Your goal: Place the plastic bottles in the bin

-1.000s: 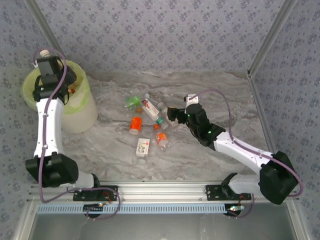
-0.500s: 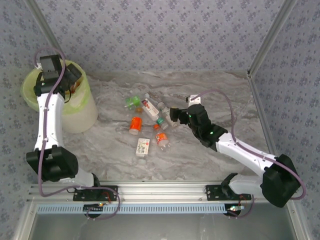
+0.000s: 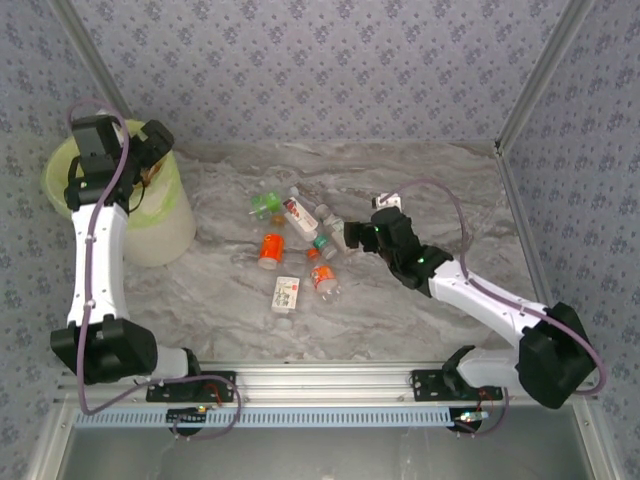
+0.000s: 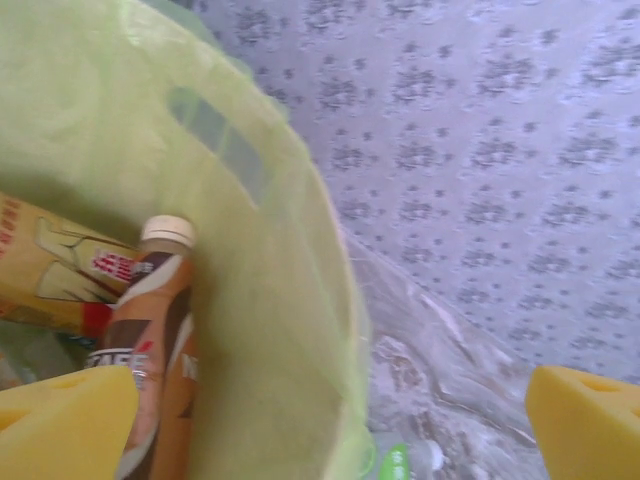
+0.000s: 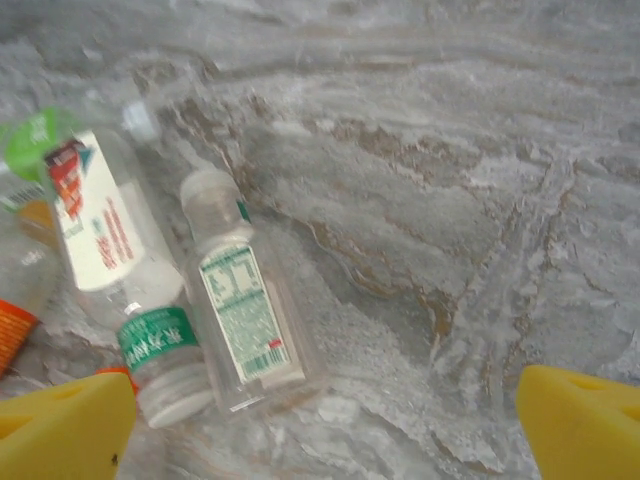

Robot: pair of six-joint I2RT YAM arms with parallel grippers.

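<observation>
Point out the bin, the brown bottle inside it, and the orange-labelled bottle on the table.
bin (image 3: pixel 165 238): top external view, on its white side wall.
brown bottle (image 4: pixel 160 315): left wrist view, on its body.
orange-labelled bottle (image 3: pixel 271 248): top external view, on its orange label.

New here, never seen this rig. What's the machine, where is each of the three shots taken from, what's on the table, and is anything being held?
Two white robot arms are bolted to the near edge of a marbled table. The overhead picture looks down from behind them. The other two come from a camera on each wrist, so the yellow blocks in the bottom corners are that arm's own fingers. A cluster of small plastic bottles lies mid-table. The left fingers are open over the bag-lined bin, with a brown bottle inside it. The right fingers are open close to two clear bottles. Neither arm holds anything.
</observation>
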